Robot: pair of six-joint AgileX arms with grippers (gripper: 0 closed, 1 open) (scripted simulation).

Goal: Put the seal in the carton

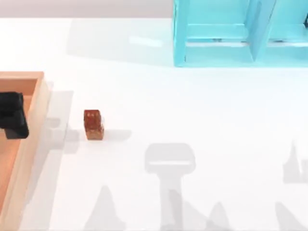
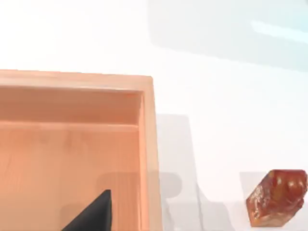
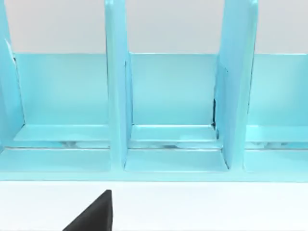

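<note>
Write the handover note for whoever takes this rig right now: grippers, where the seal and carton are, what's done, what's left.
Left gripper: over the carton at the table's left edge, holding nothing visible; jaw state unclear.
Right gripper: facing the turquoise shelf frame, idle.
Seal: standing on the white table, just right of the carton's right wall, apart from it.
Done: nothing yet; the seal is outside the carton.
Left: grasp the seal, lift it over the wall, set it on the carton floor.

No writing, label, brand, number or sign can be read anywhere in these views. The seal (image 1: 93, 124) has only pale mottling on its glossy reddish-brown faces, with no legible characters. The carton (image 1: 34, 126) walls and floor are plain, the turquoise shelf frame (image 1: 240, 33) is unmarked, and the white worktop (image 1: 192, 110) is blank.
</note>
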